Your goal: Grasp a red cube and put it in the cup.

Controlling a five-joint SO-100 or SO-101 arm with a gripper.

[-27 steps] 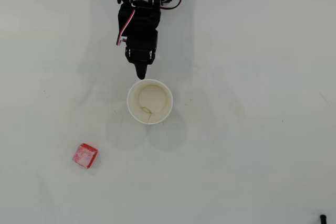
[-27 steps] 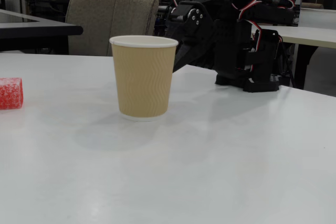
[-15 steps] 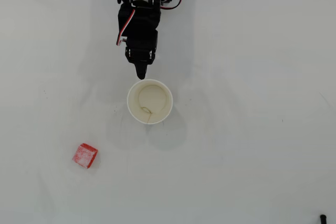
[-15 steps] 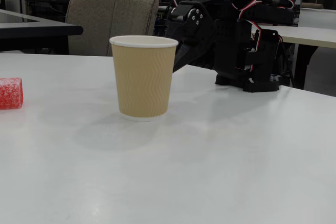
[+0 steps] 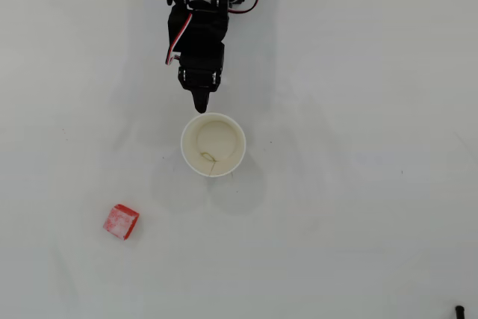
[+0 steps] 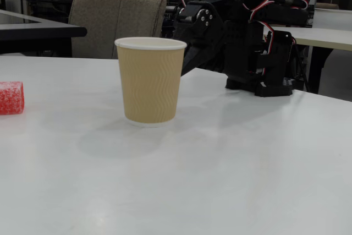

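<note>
The red cube (image 5: 120, 221) lies alone on the white table, below and left of the cup in the overhead view. It also shows at the left edge of the fixed view (image 6: 11, 97). The cup (image 5: 187, 151) stands upright mid-table and looks empty, with a cream inside. In the fixed view the cup (image 6: 150, 81) shows a brown ribbed wall and a white rim. My black gripper (image 5: 200, 102) points down the overhead view, its tip just short of the cup's far rim. Its fingers look closed together and hold nothing. In the fixed view its tip is hidden behind the cup.
The arm's body (image 6: 258, 42) with red and white wires sits at the table's far side. A small black object (image 5: 459, 310) is at the bottom right corner of the overhead view. A chair (image 6: 118, 23) and other tables stand beyond the table.
</note>
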